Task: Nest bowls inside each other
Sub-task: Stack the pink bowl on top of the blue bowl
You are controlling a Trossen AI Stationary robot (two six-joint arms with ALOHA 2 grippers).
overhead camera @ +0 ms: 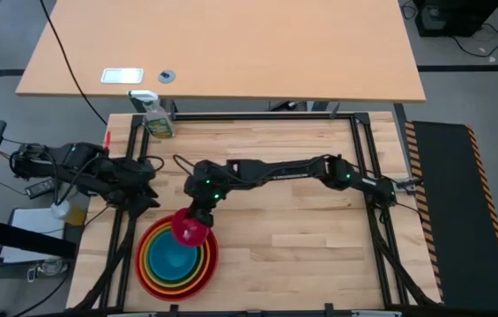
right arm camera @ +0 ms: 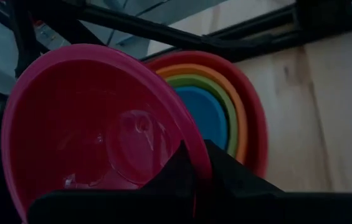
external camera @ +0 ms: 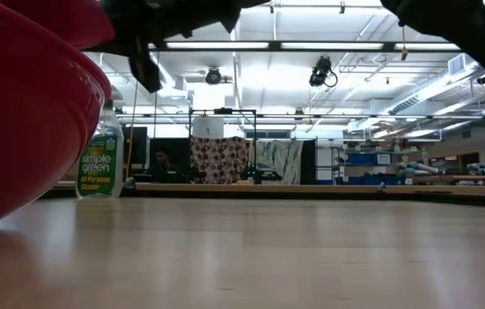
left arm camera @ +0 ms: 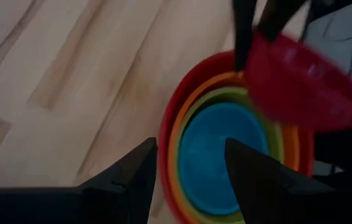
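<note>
At the lower left of the high view, my right tool (overhead camera: 192, 222) was clamped on the magenta-pink bowl's (overhead camera: 189, 229) rim, holding it tilted just above the upper edge of the nested stack (overhead camera: 153, 264), the blue bowl (overhead camera: 174, 256) lying below and slightly left.

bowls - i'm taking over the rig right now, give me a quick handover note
Right claw: shut on the rim of the pink bowl, holding it tilted above the stack's rim.
Left claw: open, empty, waiting at the table's left edge, pointed at the stack.
Stack: red bowl, orange bowl, green bowl and blue bowl sit nested near the table's front edge.
Done: four bowls nested.
Left: lower the pink bowl into the blue one and release.
</note>
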